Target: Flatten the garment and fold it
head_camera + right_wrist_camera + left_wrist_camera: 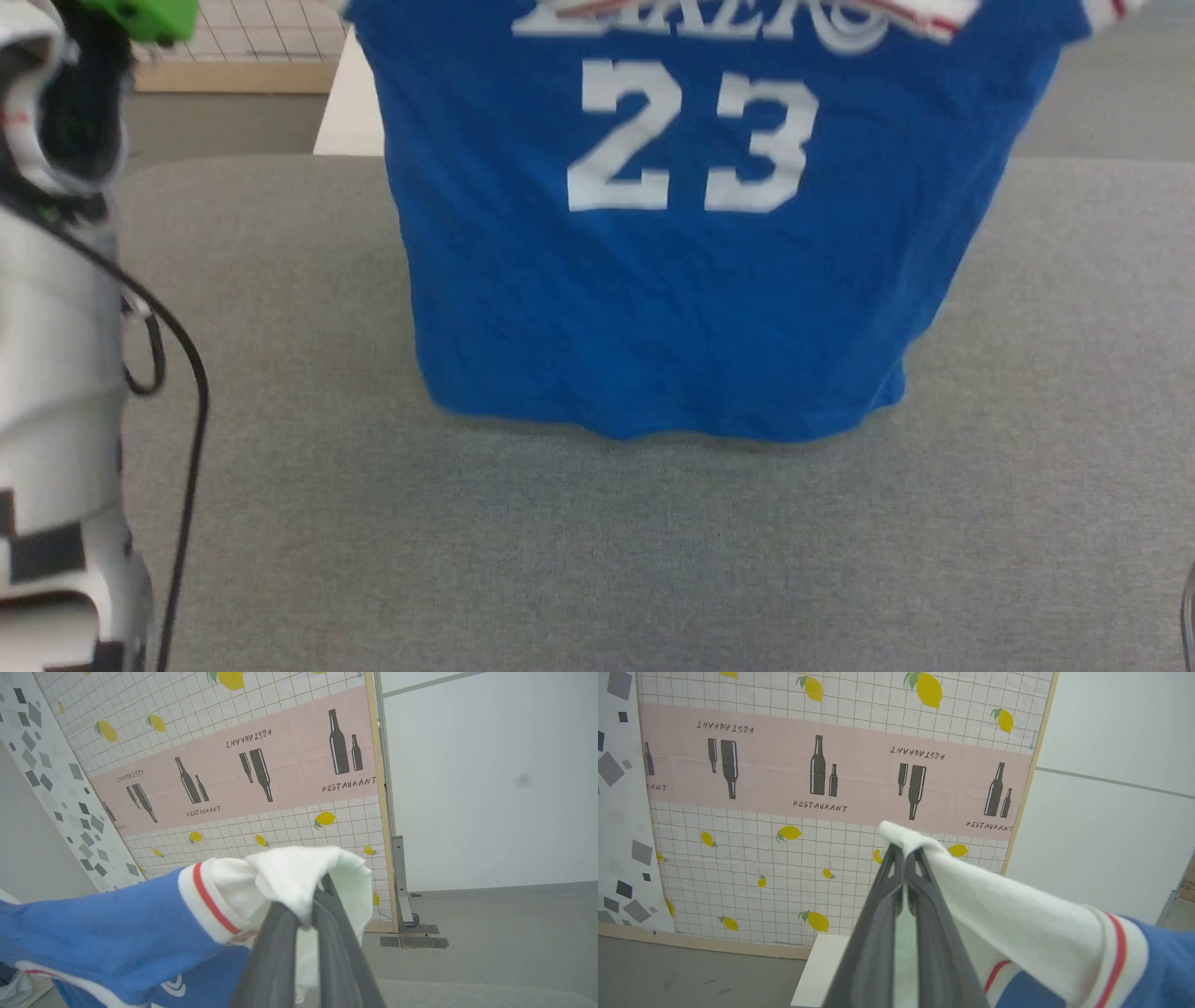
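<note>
Blue "23" jersey (653,308) hung over the grey tabletop (280,420), hem at or just above the surface, one white sleeve clamped in the closed left gripper (903,851) and one in the right gripper (312,910); the left's shallow edge bite may slip, dropping the jersey crumpled.

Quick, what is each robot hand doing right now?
Left end effector: shut on the jersey.
Right end effector: shut on the jersey too.

White arm shell (56,373), black cable (191,392), green cap (140,14); dark grey left pincer (904,851).
</note>
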Controlling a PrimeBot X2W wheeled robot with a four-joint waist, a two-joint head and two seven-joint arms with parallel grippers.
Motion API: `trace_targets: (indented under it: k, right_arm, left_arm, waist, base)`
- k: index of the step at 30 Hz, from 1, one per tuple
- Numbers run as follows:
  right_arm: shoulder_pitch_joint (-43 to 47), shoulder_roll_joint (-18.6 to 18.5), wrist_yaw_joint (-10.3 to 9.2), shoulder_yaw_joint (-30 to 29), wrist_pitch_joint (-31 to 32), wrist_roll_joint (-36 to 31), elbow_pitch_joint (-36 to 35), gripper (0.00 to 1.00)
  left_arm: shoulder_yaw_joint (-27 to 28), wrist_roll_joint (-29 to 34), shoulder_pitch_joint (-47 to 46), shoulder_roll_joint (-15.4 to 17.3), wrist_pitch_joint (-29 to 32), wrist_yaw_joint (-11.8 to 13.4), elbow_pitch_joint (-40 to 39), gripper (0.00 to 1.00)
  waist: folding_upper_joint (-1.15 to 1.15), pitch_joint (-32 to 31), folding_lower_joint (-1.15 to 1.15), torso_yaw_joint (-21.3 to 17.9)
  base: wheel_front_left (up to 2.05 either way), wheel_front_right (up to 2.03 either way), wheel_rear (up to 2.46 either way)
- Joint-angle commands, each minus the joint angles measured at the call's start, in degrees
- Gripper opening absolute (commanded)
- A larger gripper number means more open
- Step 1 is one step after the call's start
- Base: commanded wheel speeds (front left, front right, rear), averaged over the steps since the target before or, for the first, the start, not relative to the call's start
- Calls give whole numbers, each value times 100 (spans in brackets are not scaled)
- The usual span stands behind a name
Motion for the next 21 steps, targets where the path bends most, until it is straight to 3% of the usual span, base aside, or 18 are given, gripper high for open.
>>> trace_targets:
  k: [1,12,21]
  right_arm:
    - [-340,46,-8,27,-29,-116,142,0]
    - [-2868,371,-8,326,-562,-1316,1532,0]
    - [-4036,641,-8,175,-1124,-1979,2481,0]
  left_arm:
    - [-37,87,-313,59,-1,-35,129,0]
    - [-259,544,-2358,295,48,-17,1243,0]
    - [-250,764,-3204,432,-400,47,1872,0]
  waist:
    - [0,423,0,-51]
    - [0,1908,0,-165]
    - [0,2678,0,-189]
  base:
    - [0,0,0]
    - [0,0,0]
    - [0,0,0]
